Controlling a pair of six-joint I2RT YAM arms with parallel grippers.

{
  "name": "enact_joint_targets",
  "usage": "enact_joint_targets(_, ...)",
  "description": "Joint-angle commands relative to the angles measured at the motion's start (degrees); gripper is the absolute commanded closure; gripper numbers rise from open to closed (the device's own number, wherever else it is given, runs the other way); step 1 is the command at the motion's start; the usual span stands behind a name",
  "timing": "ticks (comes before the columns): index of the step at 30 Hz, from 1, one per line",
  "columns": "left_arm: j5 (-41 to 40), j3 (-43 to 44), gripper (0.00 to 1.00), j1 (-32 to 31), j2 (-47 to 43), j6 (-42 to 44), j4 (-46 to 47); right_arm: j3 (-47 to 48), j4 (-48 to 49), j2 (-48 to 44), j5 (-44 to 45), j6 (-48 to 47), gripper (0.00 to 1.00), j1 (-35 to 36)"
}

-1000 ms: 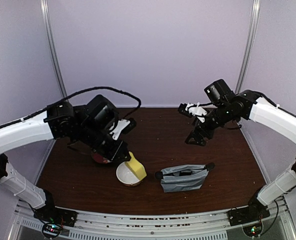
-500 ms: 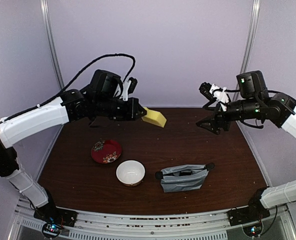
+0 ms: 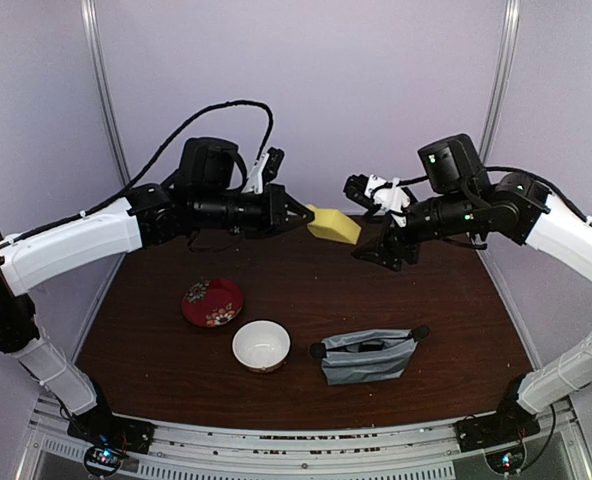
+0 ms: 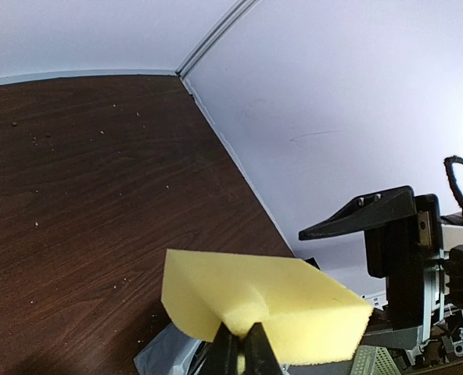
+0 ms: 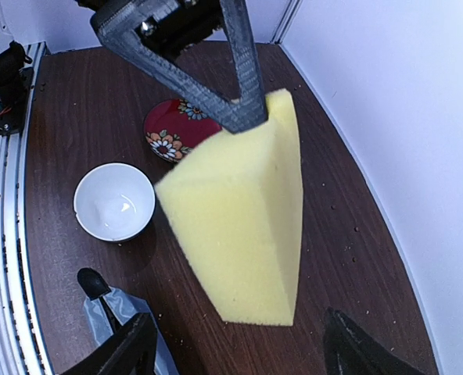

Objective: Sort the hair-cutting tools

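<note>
The left pincer (image 3: pixel 298 214) is clamped on one end of a yellow sponge (image 3: pixel 334 224), held high over the far tabletop (image 3: pixel 446 290) with its long side pointing right. The right pincer (image 3: pixel 373 224) faces it, jaws spread, not touching. A gray pouch (image 3: pixel 366 355) lies crosswise near the front edge. The dark ends poking out are possibly the hair-cutting tools (image 3: pixel 419 332). A bowl (image 3: pixel 261 346) and plate (image 3: pixel 213 302) sit left of it, and open wood lies behind.
</note>
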Motion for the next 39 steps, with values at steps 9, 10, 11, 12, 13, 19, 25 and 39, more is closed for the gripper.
enact_joint_targets(9,6.0,-1.4,1.00,-0.1,-0.6,-1.8,5.3,2.6,2.1,2.3,1.0,-1.4,0.78,1.5)
enact_joint_targets(10,6.3,-1.4,1.00,-0.1,-0.6,-1.8,5.4,2.6,1.9,2.3,0.8,-1.2,0.87,1.5)
enact_joint_targets(11,6.5,-1.4,0.99,-0.1,-0.6,-1.5,5.3,2.5,1.9,2.2,0.7,-1.1,0.95,1.6)
enact_joint_targets(12,6.7,-1.4,0.93,-0.1,-0.7,-1.0,5.3,2.3,1.9,1.9,0.9,-1.1,1.00,1.5)
enact_joint_targets(13,6.9,-1.5,0.86,-0.2,-0.9,0.0,5.0,2.1,1.8,1.6,1.0,-1.1,1.00,1.5)
enact_joint_targets(19,-3.3,-4.3,0.63,-2.4,-6.8,20.2,-0.1,-0.8,1.4,-1.5,-4.6,1.5,1.00,-1.5)
enact_joint_targets(25,-30.0,-10.7,0.55,-15.6,-11.2,51.3,-1.0,-1.5,-3.3,-1.3,-12.4,2.9,1.00,-3.8)
enact_joint_targets(39,-25.2,-6.0,0.35,-19.6,-9.0,64.6,-6.5,-2.3,-12.6,-3.7,-21.6,-8.1,1.00,-1.9)
